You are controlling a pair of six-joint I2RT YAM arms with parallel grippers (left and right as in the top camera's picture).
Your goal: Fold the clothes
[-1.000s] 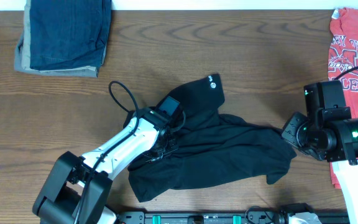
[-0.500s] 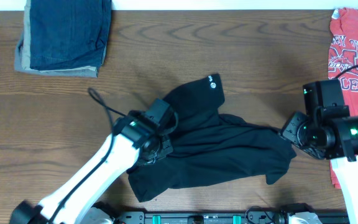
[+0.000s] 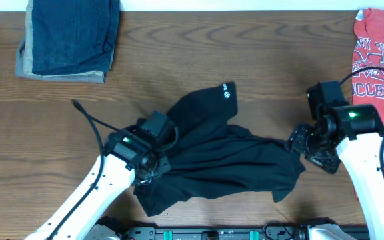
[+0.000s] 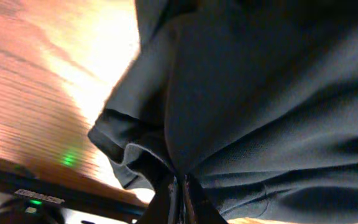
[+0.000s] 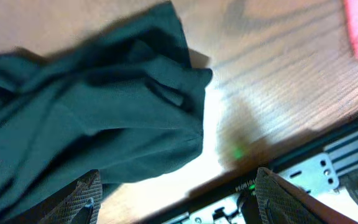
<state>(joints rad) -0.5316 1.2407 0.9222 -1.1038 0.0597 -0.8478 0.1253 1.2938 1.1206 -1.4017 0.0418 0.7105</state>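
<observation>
folding looks barely begun: the black shirt lies crumpled on the table, centre-near. left gripper pinches its left side, jaws closed; right gripper gapes empty beside the right hem

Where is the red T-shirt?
In the overhead view the red T-shirt lies at the right edge of the table, just past the right end effector, well away from the black shirt in the middle.
</observation>
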